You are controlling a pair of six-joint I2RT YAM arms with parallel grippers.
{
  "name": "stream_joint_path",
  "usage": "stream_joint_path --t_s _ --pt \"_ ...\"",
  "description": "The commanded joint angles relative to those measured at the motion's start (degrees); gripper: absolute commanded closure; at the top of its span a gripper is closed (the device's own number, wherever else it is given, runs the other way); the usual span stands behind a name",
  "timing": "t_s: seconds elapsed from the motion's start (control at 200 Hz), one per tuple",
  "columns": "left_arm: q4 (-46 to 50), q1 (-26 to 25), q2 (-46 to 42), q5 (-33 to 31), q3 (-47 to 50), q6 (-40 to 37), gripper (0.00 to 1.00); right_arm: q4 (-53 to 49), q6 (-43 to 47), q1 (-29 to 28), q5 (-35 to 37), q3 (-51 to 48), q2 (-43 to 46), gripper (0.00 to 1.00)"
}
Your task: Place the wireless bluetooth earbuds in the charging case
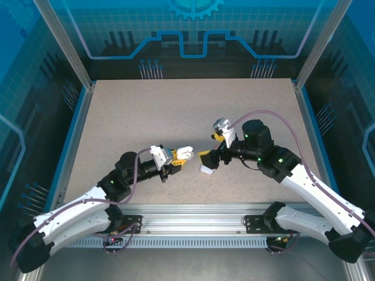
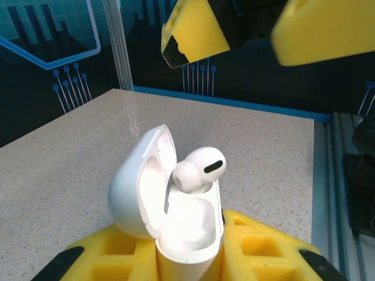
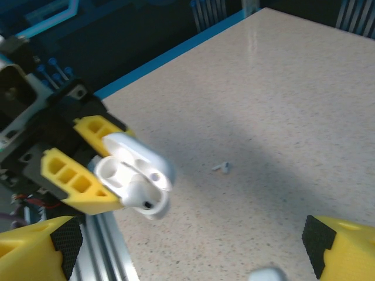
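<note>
The left gripper [image 2: 187, 252] clamped the open charging case [image 2: 137, 193], one earbud [image 2: 199, 168] perched proud in its well just ahead of the jaws. The right gripper [image 2: 249, 32] hung wide and empty facing it. Seating seemed unfinished and probably needed a gentle downward push.

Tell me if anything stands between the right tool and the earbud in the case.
Nothing visible does. The earbud sits in the mouth of the open charging case, which the left tool grips. The right tool stands open facing it with bare air between, and the lid is swung back to the side.
</note>
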State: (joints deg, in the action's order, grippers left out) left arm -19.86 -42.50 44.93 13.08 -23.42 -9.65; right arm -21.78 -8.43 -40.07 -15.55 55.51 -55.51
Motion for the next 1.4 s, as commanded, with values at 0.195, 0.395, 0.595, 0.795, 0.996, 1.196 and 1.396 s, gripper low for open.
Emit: stream_joint_path --t_s 0.195,0.395,0.595,0.795,0.996,1.196,1.396 --pt "-3.0 -0.3 2.3 -0.4 -1.9 -2.3 0.93 -0.1 -0.3 -4.8 2.1 2.6 -6.3 0.00" --pt "-2.9 -0.3 2.2 -0.2 -2.0 -2.0 0.93 0.7 -2.1 -5.1 4.4 3.4 -9.4 0.00" --pt "-2.9 -0.2 2.0 -0.1 -1.9 -1.9 0.93 0.2 -3.0 -5.1 7.2 3.9 -10.3 0.00" --pt "-3.1 -0.3 1.7 -0.2 -1.8 -1.6 0.93 -1.6 -3.2 -4.5 8.7 4.1 -10.6 0.00" --pt "-3.1 -0.3 1.5 -0.4 -1.6 -1.6 0.93 -2.9 -2.7 -4.2 9.9 4.1 -10.2 0.01" --pt "-3.1 -0.2 1.4 -0.6 -1.4 -1.7 0.92 -3.5 -2.7 -3.3 9.8 3.6 -9.3 0.01" --pt "-3.1 -0.2 1.4 -1.0 -1.2 -1.7 0.92 -3.2 -2.8 -2.4 8.0 3.2 -7.8 0.00"
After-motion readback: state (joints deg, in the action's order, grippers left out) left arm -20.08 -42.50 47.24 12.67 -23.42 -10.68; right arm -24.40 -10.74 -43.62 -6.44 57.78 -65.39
